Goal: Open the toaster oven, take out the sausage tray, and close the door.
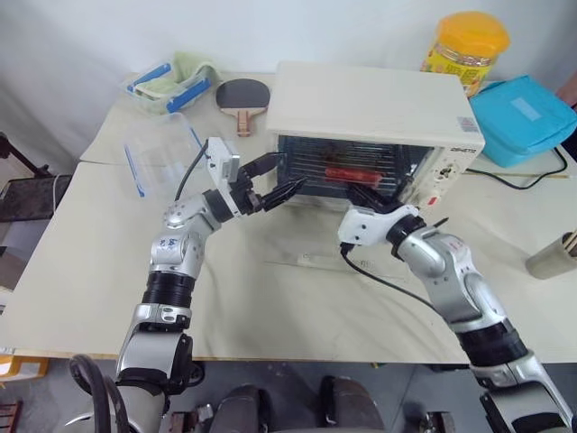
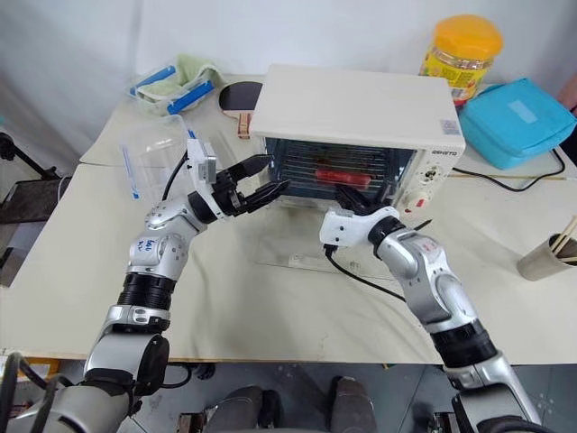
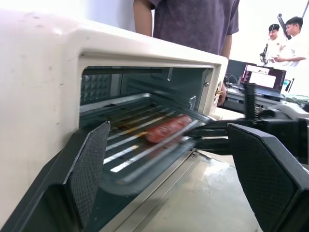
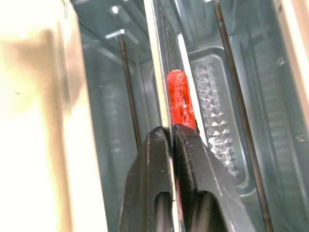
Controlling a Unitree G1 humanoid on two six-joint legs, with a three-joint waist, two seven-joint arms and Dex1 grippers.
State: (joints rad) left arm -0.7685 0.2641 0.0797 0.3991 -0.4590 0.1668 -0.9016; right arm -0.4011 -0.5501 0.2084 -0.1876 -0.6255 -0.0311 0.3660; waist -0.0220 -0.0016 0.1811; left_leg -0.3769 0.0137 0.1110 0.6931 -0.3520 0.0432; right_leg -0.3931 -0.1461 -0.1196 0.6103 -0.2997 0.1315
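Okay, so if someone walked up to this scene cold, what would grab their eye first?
Probably the cream-white toaster oven at the middle of the table, its door folded down and a red sausage lying on the metal tray inside. Right after that, the right gripper pinching the tray's front edge, while the left gripper hangs open at the oven's left front corner. A yellow-lidded jar behind the oven's right back corner and a bright blue bag to the right of the oven stand out too.

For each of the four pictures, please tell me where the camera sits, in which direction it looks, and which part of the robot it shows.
Head pair: on the head, looking forward and down at the toaster oven; both arms show.
Left wrist: looks past the open left gripper into the oven, at the sausage tray.
Right wrist: looks along the right gripper, shut on the tray's edge.
Shared: the red sausage.
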